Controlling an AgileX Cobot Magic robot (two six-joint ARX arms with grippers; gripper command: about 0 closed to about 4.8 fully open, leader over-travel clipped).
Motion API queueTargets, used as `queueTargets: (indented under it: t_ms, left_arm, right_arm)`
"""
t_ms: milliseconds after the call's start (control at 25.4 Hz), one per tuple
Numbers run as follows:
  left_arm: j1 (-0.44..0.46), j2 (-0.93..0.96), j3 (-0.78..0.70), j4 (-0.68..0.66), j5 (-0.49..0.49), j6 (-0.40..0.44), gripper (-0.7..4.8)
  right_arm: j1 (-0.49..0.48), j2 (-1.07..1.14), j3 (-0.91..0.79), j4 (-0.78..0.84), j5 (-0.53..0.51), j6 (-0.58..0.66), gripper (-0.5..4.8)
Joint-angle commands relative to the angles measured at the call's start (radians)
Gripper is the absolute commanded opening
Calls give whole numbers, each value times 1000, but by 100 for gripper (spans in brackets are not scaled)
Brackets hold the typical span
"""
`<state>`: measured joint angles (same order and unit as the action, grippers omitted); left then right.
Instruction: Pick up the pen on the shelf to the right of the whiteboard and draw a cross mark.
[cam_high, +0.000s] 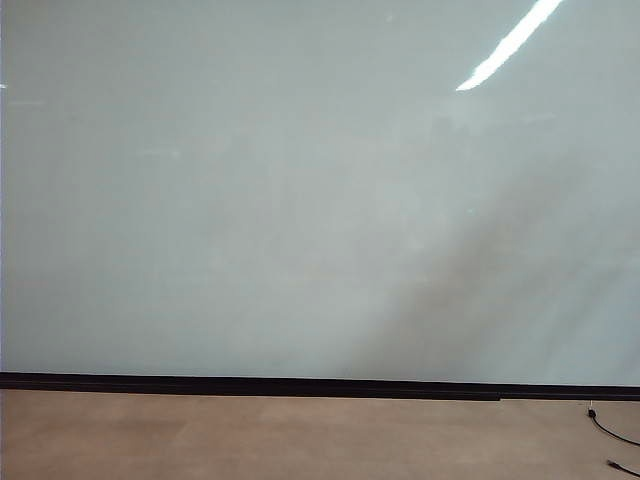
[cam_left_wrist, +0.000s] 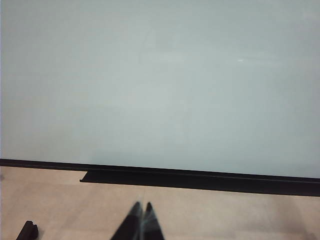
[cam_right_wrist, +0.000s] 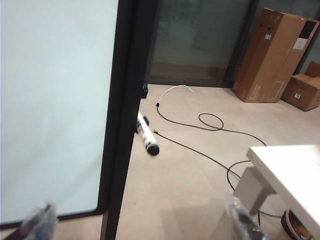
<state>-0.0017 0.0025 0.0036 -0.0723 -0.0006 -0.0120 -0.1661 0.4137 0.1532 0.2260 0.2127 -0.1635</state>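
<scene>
Facing the whiteboard (cam_left_wrist: 160, 85), we keep our left gripper (cam_left_wrist: 141, 207) pressed together; our right gripper (cam_right_wrist: 142, 220) spreads wide near the pen (cam_right_wrist: 147, 134).

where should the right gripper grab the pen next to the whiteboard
Probably the white barrel of the pen, mid-length, jaws across its thin width. Come from the open side away from the whiteboard frame: one end sits against it, the dark end juts free. The right gripper, open, is short of it.
</scene>
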Motion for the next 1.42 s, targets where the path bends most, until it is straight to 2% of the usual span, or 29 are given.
queueTargets:
  t_ms: [39,315,434,513,670,828,1065,1183,1419]
  left_arm:
    - [0,1,3,2,4,4,-4]
    - [0,1,3,2,3,4,-4]
    - [0,1,3,2,4,4,-5]
    - [0,1,3,2,4,4,-5]
    - [0,1,3,2,4,4,-5]
    - [0,1,3,2,4,4,-5]
    - [0,1,3,2,4,4,-5]
    - [0,1,3,2,4,4,-5]
    - [0,1,3,2,3,4,-4]
  right_arm:
    - [-55,84,12,154,-106,-16,446]
    - [-218,247,12,360,-346,-13,445]
    - [-319,333,12,445,-503,2,439]
    - [-357,399,12,537,-552,19,439]
    - [-362,529,13,677,-560,34,427]
    - [-364,731,22,902,-561,56,432]
    - [-364,1035,126,1113,-641,63,432]
    - [-364,1148,172,1179,-664,65,432]
    - [-367,1311,268,1185,-711,63,432]
